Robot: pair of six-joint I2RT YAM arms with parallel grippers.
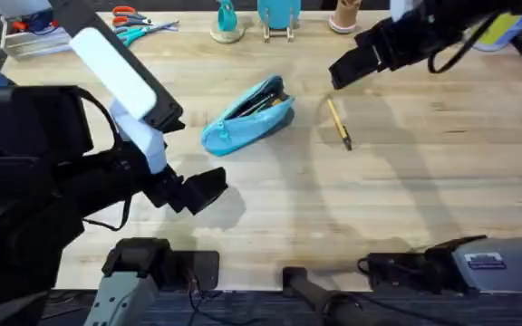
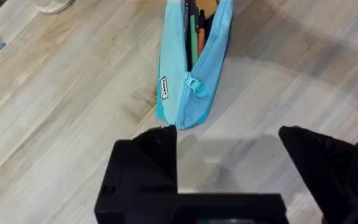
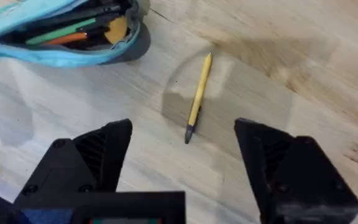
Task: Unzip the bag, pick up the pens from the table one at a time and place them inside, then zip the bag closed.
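Unzipped bag (image 1: 247,114), yellow pen (image 1: 338,124) beside

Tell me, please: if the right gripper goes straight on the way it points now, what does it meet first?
Most likely the yellow pen lying on the table: it lies in line between the open right gripper's fingers, apart from the bag. Depth is hard to judge.
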